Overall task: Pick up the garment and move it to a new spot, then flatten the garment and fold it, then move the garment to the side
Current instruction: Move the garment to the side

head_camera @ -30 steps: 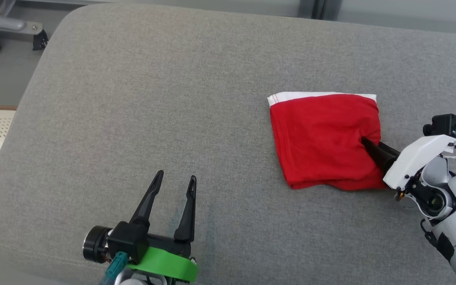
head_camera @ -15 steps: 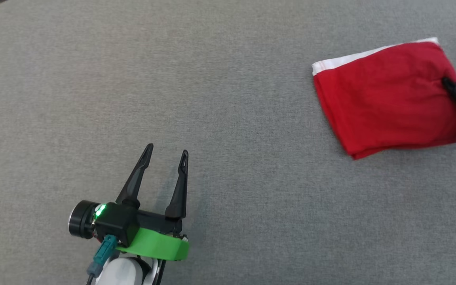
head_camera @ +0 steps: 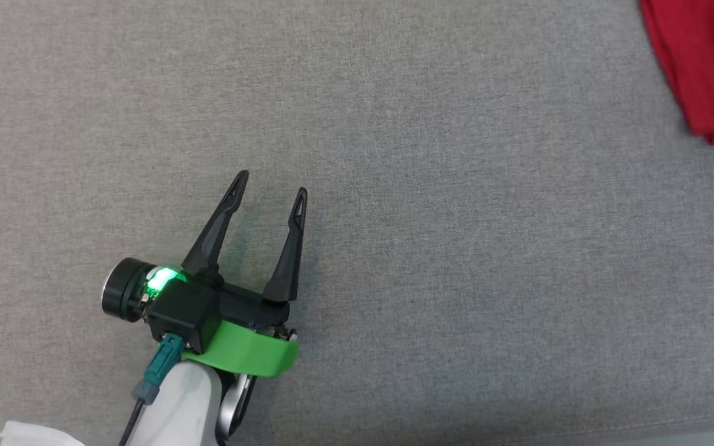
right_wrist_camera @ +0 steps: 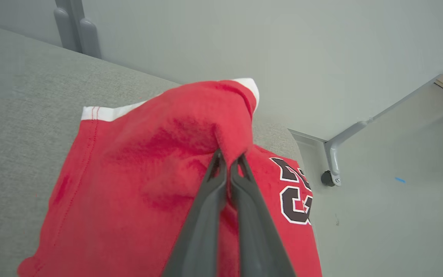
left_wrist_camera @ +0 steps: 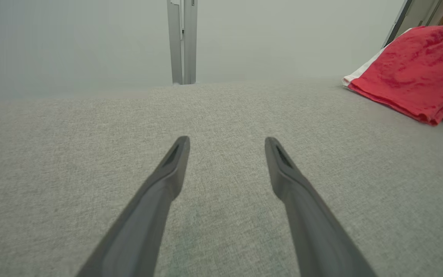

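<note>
The garment (head_camera: 707,65) is a folded red piece with white trim, lying at the top right corner of the grey cushioned surface (head_camera: 394,186); it also shows at the far right (left_wrist_camera: 410,73). My right gripper (right_wrist_camera: 229,163) is shut on a raised fold of the garment (right_wrist_camera: 160,169), lifting that edge. Beneath the lifted fold lies red cloth with black and white numerals (right_wrist_camera: 296,192). My left gripper (head_camera: 271,186) rests low on the cushion at the lower left, open, with nothing between its fingers (left_wrist_camera: 225,142).
The cushion's far edge meets a pale wall with a grey post (left_wrist_camera: 182,40). At the cushion's right end the floor drops away, with a grey metal frame and a caster (right_wrist_camera: 327,177). A strip of floor shows at the bottom right (head_camera: 691,433).
The head camera has swung down and my right gripper has carried the garment to the right, so it now shows at the picture's top right. My right gripper closed on the garment's edge and raised it. The left gripper stays open.
</note>
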Tool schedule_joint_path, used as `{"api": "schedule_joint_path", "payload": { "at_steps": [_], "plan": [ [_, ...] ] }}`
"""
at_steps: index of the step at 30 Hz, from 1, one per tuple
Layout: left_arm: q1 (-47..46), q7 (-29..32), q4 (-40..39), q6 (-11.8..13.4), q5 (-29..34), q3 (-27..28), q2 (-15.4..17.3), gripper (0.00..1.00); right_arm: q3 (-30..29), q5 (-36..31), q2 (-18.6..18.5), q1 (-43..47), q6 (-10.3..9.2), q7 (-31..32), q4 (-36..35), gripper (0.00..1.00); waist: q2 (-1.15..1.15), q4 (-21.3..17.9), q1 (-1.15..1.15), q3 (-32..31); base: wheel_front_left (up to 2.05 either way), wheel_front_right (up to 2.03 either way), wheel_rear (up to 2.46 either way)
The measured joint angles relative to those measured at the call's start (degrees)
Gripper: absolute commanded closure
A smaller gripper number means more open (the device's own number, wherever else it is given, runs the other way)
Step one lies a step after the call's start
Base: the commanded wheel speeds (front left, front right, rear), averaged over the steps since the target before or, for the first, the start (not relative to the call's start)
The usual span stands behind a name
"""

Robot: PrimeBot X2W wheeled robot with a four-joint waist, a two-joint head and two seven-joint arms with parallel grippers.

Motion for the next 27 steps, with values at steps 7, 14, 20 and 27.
{"api": "schedule_joint_path", "payload": {
  "at_steps": [7, 14, 20, 27],
  "plan": [
    [-0.3, 0.0, 0.0, -0.5, 0.5, 0.2, 0.0, 0.00, -4.2, -4.7, -4.3, -1.5, 0.02, -0.6, 1.2, 0.00, 0.00, -0.5, 0.00, 3.1, 0.00, 0.00, 0.00],
    [-0.7, 0.0, 0.4, -0.6, -0.1, -0.2, 0.0, 0.00, -13.9, -20.2, 2.6, -2.9, 0.01, -8.7, 9.0, 0.00, 0.00, 0.8, 0.00, 2.5, 0.00, 0.00, 0.00],
    [0.6, 0.0, 1.0, 0.1, -1.1, -0.1, 0.0, 0.00, -18.3, -27.8, 16.8, 1.8, 0.01, -18.3, 8.7, 0.00, 0.00, 1.2, 0.00, -1.1, 0.00, 0.00, 0.00],
    [4.6, 0.0, 3.5, 2.5, -3.7, 0.5, 0.0, 0.00, -16.7, -27.7, 32.4, 13.5, 0.01, -21.3, 2.7, 0.00, 0.00, 1.4, -0.01, -7.5, 0.00, 0.00, 0.00]
  ]
}}
